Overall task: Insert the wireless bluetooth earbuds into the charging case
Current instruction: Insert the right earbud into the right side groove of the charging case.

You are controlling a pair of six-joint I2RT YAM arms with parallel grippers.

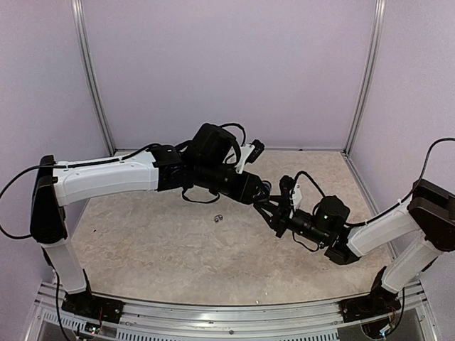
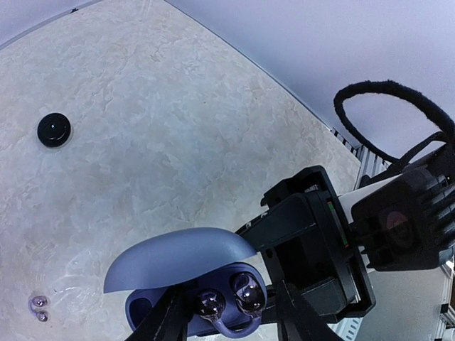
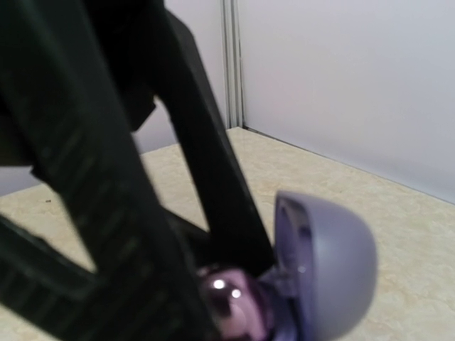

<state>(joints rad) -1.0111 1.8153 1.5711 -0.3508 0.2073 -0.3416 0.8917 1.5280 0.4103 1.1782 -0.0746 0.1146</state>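
The blue charging case (image 2: 178,257) is held open above the bench (image 2: 178,128); one shiny clip-shaped earbud is at its wells; the right tool (image 1: 274,206) is pinched narrow on the case's edge; the left tool (image 2: 231,297) stands partly wide around the earbud, gripping nothing; a black puck (image 2: 53,129) and the other earbud (image 2: 39,305) lie on the bench.
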